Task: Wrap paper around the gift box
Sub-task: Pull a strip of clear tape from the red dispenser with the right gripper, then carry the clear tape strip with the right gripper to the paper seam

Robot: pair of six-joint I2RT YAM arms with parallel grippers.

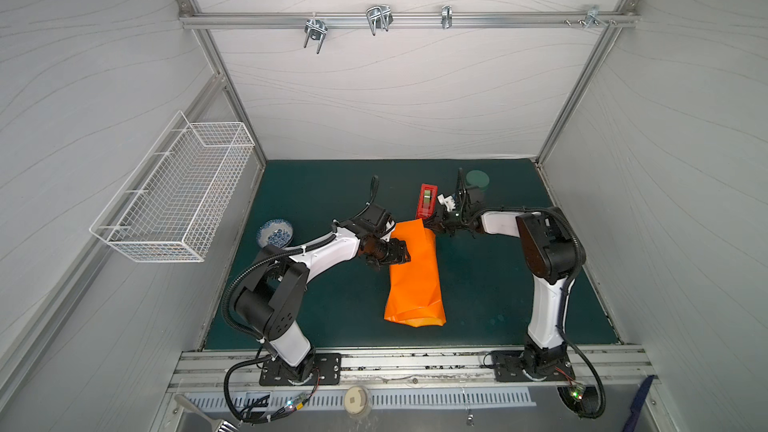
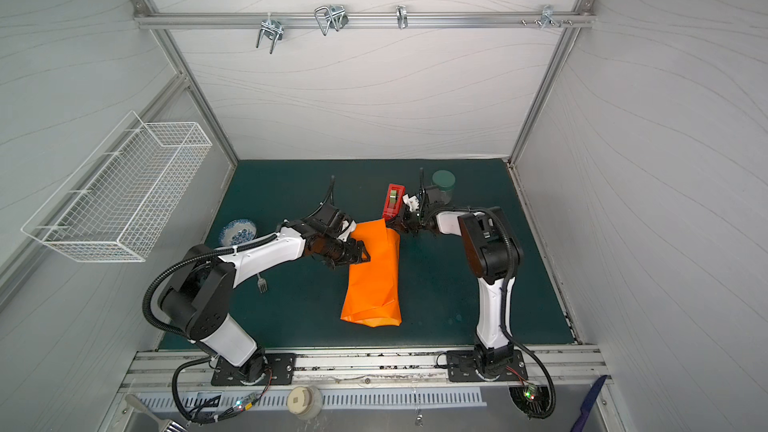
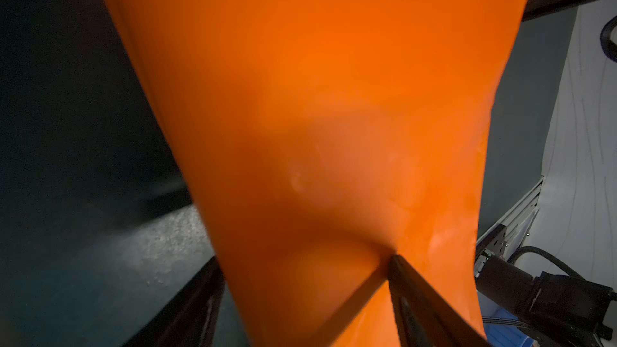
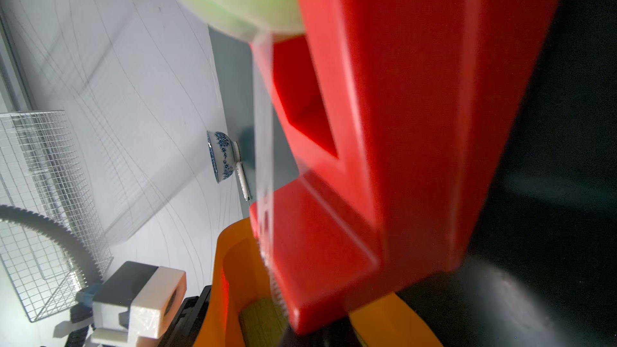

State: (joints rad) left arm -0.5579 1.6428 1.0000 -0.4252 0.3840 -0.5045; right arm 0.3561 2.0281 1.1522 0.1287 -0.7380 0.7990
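Observation:
The orange paper (image 1: 415,280) lies on the green mat as a long flattened tube, shown in both top views (image 2: 374,280). The gift box is hidden inside it there; the right wrist view shows an olive patch of it (image 4: 263,322) in the tube's open far end (image 4: 227,278). My left gripper (image 1: 402,256) is at the tube's left edge, jaws wide. In the left wrist view one finger (image 3: 410,282) dents the paper (image 3: 317,95) and the other is beside it over the mat. My right gripper (image 1: 434,224) is shut at the cutter end of the red tape dispenser (image 1: 427,201); its fingertips are hidden.
A blue-and-white bowl (image 1: 275,233) stands at the mat's left. A green-lidded jar (image 1: 477,179) is behind the right wrist. A fork (image 2: 262,282) lies under the left arm. A white wire basket (image 1: 174,189) hangs on the left wall.

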